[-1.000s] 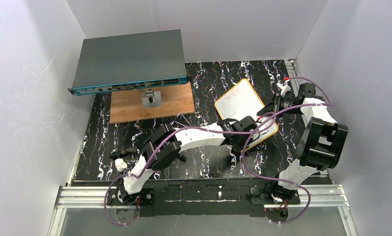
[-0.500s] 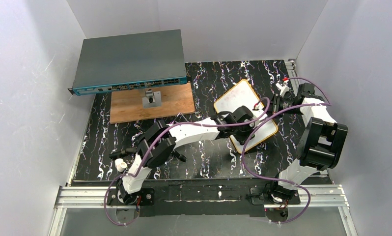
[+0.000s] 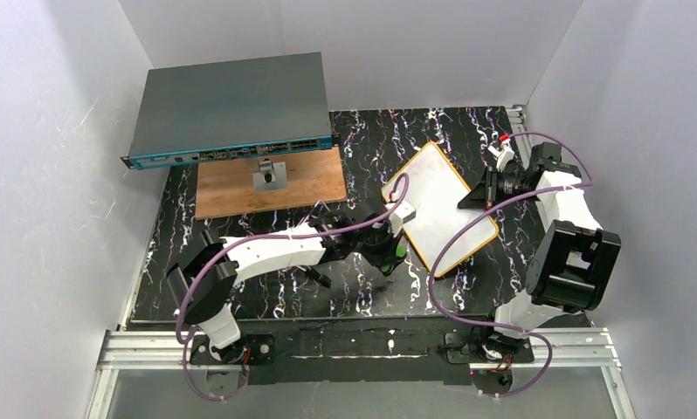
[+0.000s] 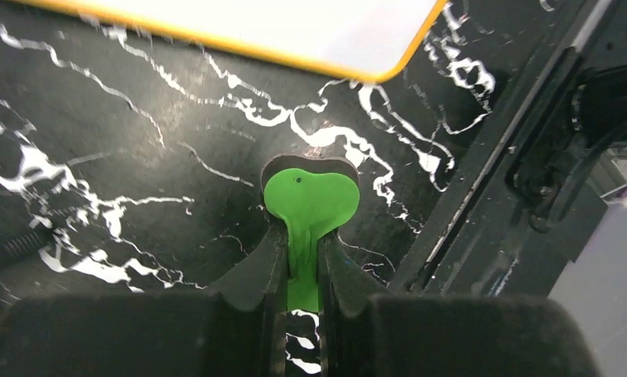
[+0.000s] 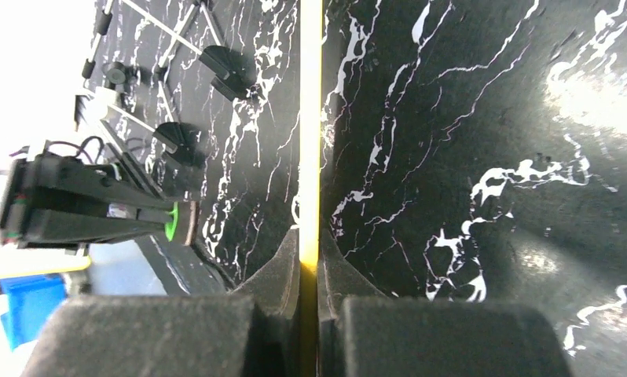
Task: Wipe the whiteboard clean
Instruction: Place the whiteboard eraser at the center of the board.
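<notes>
The whiteboard, white with a thin orange rim, lies tilted on the black marbled mat, and its face looks plain white from above. My right gripper is shut on its right edge; in the right wrist view the rim runs edge-on between the jaws of the right gripper. My left gripper sits off the board, just beyond its near-left side, shut on a green eraser. In the left wrist view the left gripper hangs low over the mat, with the whiteboard ahead of it.
A grey network switch stands at the back left. In front of it lies a brown wooden board with a small grey metal piece on it. A small white cylinder sits near left. A metal rail runs along the near edge.
My left arm has drawn back from over the whiteboard to the near left, off the board and onto the mat, still holding the eraser. The right gripper has kept its hold on the rim.
</notes>
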Motion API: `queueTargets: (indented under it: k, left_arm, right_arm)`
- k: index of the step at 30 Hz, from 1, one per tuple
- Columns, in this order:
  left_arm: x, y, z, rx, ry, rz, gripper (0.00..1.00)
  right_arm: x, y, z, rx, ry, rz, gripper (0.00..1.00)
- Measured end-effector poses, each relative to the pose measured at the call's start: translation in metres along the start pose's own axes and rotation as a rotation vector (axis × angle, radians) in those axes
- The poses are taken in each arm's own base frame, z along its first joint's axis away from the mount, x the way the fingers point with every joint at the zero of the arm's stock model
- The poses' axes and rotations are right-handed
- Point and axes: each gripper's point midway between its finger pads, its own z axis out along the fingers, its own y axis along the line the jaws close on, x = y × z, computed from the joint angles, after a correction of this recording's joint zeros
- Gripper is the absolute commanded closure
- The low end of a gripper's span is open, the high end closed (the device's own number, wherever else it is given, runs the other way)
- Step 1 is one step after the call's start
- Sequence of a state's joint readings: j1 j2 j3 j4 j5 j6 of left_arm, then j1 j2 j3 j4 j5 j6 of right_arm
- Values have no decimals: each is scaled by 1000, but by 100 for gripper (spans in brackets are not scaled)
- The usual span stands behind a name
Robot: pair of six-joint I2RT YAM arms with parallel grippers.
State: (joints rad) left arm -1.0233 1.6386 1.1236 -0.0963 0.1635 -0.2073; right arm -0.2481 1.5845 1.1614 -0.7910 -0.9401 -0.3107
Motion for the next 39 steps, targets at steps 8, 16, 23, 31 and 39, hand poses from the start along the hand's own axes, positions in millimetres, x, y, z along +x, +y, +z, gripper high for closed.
queueTargets:
  k: [8,16,23,31,39]
  left_arm:
    - [32,32,35,-144,78,-108,93]
    - [13,52,64,-229,58,-140,48]
    - [15,55,70,-246,79,-151,33]
    - [12,64,67,-228,91,-203,22]
    - [1,75,64,-166,72,-329,13]
  right_arm:
    - [-24,17,-32,88,14,-239,99]
    - [-16,24,-51,135,102,-354,99]
    - [-9,29,-58,144,136,-368,99]
    - [-7,31,-63,162,144,-375,99]
    - [-7,37,-66,168,135,-390,99]
